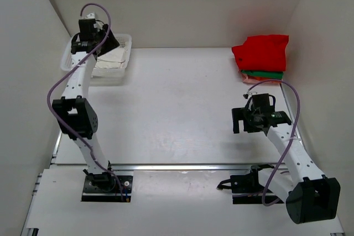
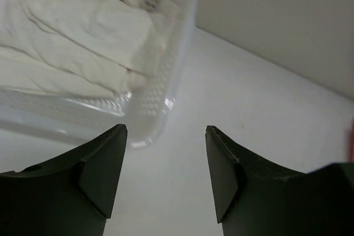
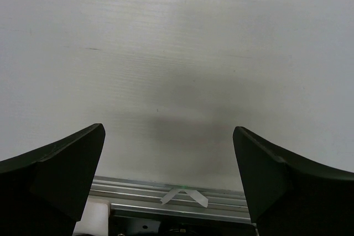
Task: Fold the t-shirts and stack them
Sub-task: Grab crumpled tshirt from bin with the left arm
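A wrinkled cream t-shirt lies in the white mesh basket at the far left; it also shows in the left wrist view, inside the basket. My left gripper is open and empty, hovering over the basket's right corner. A folded red t-shirt tops a stack at the far right, over a green one and a salmon-pink one. My right gripper is open and empty above bare table, in front of the stack.
White walls enclose the table on the left, back and right. An aluminium rail runs along the near edge, with a small bent strip of white tape on it. The arm bases stand in front of the rail.
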Robot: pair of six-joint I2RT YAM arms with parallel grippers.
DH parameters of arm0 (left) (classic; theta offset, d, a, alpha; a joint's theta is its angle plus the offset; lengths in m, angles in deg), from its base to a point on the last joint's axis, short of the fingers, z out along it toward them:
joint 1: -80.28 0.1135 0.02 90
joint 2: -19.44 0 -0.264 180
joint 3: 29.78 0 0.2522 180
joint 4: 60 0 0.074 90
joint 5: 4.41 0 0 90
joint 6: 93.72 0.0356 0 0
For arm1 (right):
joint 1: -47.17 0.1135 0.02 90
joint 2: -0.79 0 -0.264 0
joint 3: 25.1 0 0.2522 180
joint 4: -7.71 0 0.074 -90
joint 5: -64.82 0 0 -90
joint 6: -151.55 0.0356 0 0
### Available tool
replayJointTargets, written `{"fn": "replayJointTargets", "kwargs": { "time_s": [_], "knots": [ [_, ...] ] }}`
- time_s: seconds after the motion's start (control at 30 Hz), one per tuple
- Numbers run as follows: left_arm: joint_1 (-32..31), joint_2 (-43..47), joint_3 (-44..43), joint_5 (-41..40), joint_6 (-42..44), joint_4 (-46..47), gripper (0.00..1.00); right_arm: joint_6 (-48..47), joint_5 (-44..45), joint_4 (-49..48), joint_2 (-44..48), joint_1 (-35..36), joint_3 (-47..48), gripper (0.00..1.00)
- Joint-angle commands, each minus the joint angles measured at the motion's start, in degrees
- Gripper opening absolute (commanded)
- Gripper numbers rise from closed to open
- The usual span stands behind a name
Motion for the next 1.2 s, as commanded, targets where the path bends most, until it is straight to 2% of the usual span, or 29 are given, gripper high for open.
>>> {"fn": "replayJointTargets", "kwargs": {
  "time_s": [0.0,0.13,0.2,0.23,0.4,0.47,0.5,0.53,0.57,0.6,0.63,0.67,0.73,0.9,1.0,1.13,1.17],
  "knots": [
    [3.12,-6.76,-6.08,-7.51,-3.40,3.86,0.70,-0.42,-0.72,-1.68,2.69,-0.17,-0.25,0.99],
    [3.21,-15.28,-10.93,-12.43,-2.88,8.60,0.72,-0.94,-1.86,-1.77,3.31,-0.61,-0.07,0.99],
    [3.48,-20.03,-16.09,-13.32,-2.35,10.19,0.85,-1.03,-1.95,-1.68,3.40,-0.78,-0.07,0.99],
    [3.56,-23.70,-17.77,-14.63,-2.44,9.84,0.86,-0.95,-2.47,-1.68,3.23,-0.61,0.10,0.99],
    [3.39,-41.65,-42.62,-18.59,-2.44,-0.78,0.91,-1.04,-2.39,-1.68,1.73,-1.75,0.02,0.99],
    [3.47,-45.52,-43.63,-18.68,-3.05,-2.11,0.91,-0.95,-2.74,-1.59,0.95,-2.19,0.19,0.99],
    [3.39,-45.45,-40.67,-18.94,-3.23,-0.81,0.91,-1.21,-3.18,-1.68,1.46,-2.71,0.19,0.99],
    [3.91,-44.32,-33.16,-17.64,-4.01,2.51,0.90,-1.12,-3.88,-1.59,1.90,-3.85,0.19,0.99],
    [3.91,-44.30,-32.21,-17.63,-4.28,2.55,0.89,-1.12,-3.88,-1.59,2.08,-3.86,0.19,0.99],
    [4.52,-44.48,-31.77,-16.41,-4.63,2.89,0.85,-0.95,-4.06,-1.33,2.34,-4.12,0.45,1.00],
    [4.27,-45.61,-32.29,-15.18,-5.24,2.03,0.61,-1.21,-4.49,-1.50,2.69,-4.56,0.37,0.99],
    [4.87,-47.02,-34.21,-14.82,-5.86,1.15,0.27,-1.12,-4.93,-1.77,2.70,-4.74,0.37,1.00],
    [5.05,-48.95,-37.19,-12.02,-6.30,0.44,0.00,-1.30,-5.03,-1.59,2.52,-5.10,0.19,0.99],
    [4.53,-48.62,-42.92,-10.51,-7.00,1.66,0.00,-0.68,-3.98,-1.59,2.17,-3.16,0.19,0.99],
    [4.26,-43.18,-43.10,-11.21,-7.01,3.16,0.00,-0.33,-3.62,-1.51,1.74,-2.72,-0.07,0.99],
    [3.91,-29.13,-38.20,-9.20,-6.65,7.81,0.00,-0.07,-3.18,-1.94,2.52,-2.45,-0.51,0.99],
    [3.83,-20.49,-31.39,-6.15,-6.57,13.56,0.00,0.11,-2.83,-2.12,2.78,-2.28,-0.51,0.99]
  ]
}}
